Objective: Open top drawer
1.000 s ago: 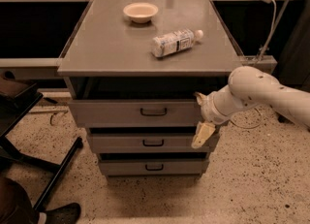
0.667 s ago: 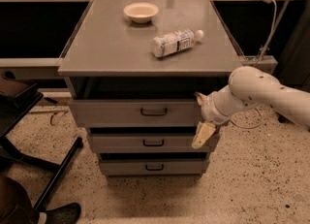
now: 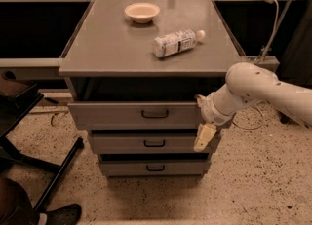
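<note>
The top drawer [image 3: 112, 115] is the widest of three grey drawers under the grey tabletop [image 3: 107, 44]. Its small black loop handle [image 3: 155, 114] sits at the centre of the front. The front stands a little forward of the tabletop edge, with a dark gap above it; its inside is hidden. The medium drawer [image 3: 122, 143] and the narrowest drawer [image 3: 126, 168] lie below it. My gripper [image 3: 204, 136], on the white arm [image 3: 253, 90] coming in from the right, hangs at the right end of the drawer fronts, level with the top drawer and well right of the handle.
A cream bowl [image 3: 142, 12] and a plastic bottle [image 3: 176, 43] lying on its side rest on the tabletop. A black chair base [image 3: 48, 170] and a shoe [image 3: 58, 214] are on the speckled floor at the left. A cable [image 3: 249, 120] lies at the right.
</note>
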Robot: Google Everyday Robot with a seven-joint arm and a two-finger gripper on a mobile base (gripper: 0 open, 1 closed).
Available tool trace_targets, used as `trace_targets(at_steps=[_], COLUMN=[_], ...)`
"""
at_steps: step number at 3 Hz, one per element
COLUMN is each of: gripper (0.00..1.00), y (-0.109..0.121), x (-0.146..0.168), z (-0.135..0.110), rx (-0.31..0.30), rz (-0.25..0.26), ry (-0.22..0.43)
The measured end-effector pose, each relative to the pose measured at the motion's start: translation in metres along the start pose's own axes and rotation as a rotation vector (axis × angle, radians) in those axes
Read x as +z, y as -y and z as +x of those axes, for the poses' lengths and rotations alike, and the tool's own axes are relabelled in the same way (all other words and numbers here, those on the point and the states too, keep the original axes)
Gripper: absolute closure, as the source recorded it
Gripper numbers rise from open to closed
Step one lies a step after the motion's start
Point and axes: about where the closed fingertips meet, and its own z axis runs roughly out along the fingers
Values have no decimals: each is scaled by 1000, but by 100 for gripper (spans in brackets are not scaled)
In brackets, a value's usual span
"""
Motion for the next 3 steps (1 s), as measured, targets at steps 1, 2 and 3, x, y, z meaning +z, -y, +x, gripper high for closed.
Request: trace_targets(at_steps=[1,2,3], gripper=[0,0,0], y=[0,-7,-29], x=[-1,-2,-5], z=[-1,-1,-5], rx=[0,-2,-15], rz=[0,-27,-97], ry=[0,-12,-55])
